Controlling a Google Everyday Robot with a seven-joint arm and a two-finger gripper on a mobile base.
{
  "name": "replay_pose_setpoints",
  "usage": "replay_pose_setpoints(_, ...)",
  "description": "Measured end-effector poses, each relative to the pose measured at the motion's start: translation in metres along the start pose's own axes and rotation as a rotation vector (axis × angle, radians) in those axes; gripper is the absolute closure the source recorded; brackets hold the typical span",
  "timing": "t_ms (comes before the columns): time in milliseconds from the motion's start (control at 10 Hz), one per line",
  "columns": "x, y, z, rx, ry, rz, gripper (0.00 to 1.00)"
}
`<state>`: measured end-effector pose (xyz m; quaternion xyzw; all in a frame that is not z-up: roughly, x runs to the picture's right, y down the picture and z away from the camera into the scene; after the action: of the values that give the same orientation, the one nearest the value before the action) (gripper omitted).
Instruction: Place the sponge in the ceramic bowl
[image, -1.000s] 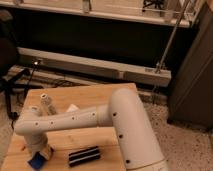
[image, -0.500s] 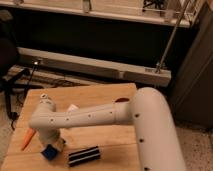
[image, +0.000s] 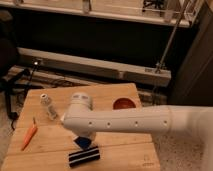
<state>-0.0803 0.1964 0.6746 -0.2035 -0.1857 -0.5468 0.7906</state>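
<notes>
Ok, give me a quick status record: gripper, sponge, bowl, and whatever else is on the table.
gripper: raised well above the table's front middle, mostly hidden under the wrist, shut on the sponge
sponge: blue, tilted, just behind the striped block, not yet in the bowl
ceramic bowl: back right of the table, apart from the sponge, looks empty
striped block: black, lying near the front edge
white bottle: upright, back left
orange stick: lying at the left
table: wooden

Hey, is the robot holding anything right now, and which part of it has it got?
The gripper, hanging over the front of the table, looks shut on the sponge by its upper edge; the arm hides the exact contact.
</notes>
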Motion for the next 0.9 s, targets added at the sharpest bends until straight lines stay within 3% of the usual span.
replay_pose_setpoints(200,0.032,0.029,-0.02,0.025,-0.006,-0.002,1.0)
replay_pose_setpoints(400,0.076,0.047,-0.025,0.061,-0.027,-0.005,1.0)
replay_pose_setpoints(600,0.128,0.062,-0.016,0.087,-0.047,0.012,1.0)
replay_pose_setpoints(900,0.18,0.09,-0.001,0.081,-0.062,0.053,1.0)
